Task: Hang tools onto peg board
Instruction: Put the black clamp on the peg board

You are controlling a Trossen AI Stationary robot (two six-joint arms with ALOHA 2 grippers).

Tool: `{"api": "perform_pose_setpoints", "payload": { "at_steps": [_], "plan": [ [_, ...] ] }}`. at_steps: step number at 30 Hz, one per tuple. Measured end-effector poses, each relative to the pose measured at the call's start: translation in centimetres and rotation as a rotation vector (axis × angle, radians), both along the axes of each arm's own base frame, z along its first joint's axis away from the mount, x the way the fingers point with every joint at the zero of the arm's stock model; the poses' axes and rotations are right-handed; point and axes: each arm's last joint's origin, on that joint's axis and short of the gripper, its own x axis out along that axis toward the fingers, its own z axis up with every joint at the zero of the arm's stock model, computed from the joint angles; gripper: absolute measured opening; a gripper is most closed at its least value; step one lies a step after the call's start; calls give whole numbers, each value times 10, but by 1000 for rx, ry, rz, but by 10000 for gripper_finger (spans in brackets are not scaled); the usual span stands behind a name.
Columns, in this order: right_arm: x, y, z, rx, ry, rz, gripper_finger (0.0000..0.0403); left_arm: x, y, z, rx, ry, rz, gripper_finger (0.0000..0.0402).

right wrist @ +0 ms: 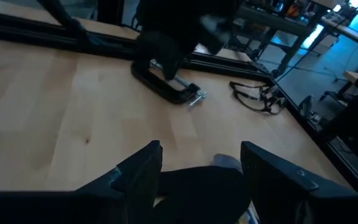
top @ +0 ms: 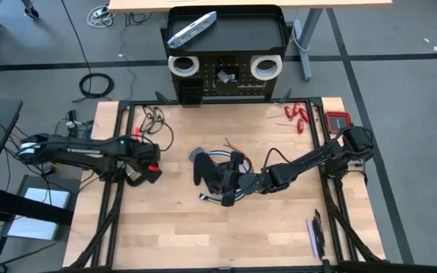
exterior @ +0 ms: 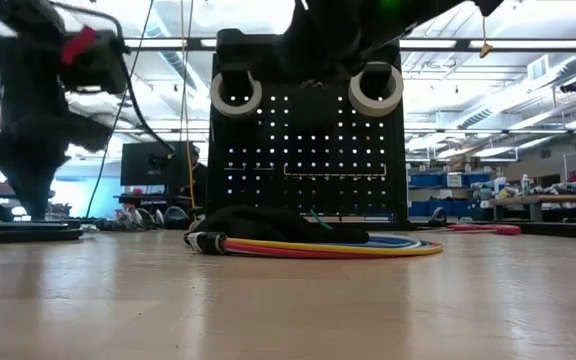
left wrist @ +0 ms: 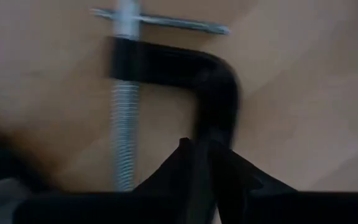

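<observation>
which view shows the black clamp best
The left wrist view: the clamp fills it, screw and frame plain, the left gripper shut on it. The right wrist view shows it small; the high view barely; the low view not at all.

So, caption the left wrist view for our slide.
Left end effector gripping a black metal C-clamp above the pale wooden table.

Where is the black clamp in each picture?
High view: the black clamp lies on the left part of the table, at the left hand.
Low view: I cannot tell it apart from the dark arm on the left.
Left wrist view: close up, gripped by that hand's fingers.
Right wrist view: far across the wood, under the other arm.
Shared landmark: the left hand gripping it.
</observation>
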Motion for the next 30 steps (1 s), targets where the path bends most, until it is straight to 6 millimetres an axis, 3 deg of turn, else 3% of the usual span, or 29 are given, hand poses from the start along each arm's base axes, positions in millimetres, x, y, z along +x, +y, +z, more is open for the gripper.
{"api": "perform_pose_setpoints", "payload": {
  "at_steps": [4,13,21,25,30],
  "plan": [
    [2,-6,0,28,-8,-26,227,3,-1,-15,-29,-27,-26,87],
    [4,-15,-1,62,-4,-21,227,15,1,-23,35,-53,-80,134],
    [5,-19,-1,63,-3,-27,227,64,-3,-6,148,-548,-229,137],
    [4,-17,-2,60,13,-24,227,67,-2,5,221,-560,-243,137],
    [2,-16,-6,114,36,-47,238,66,-9,1,286,-525,-314,138]
  ]
}}
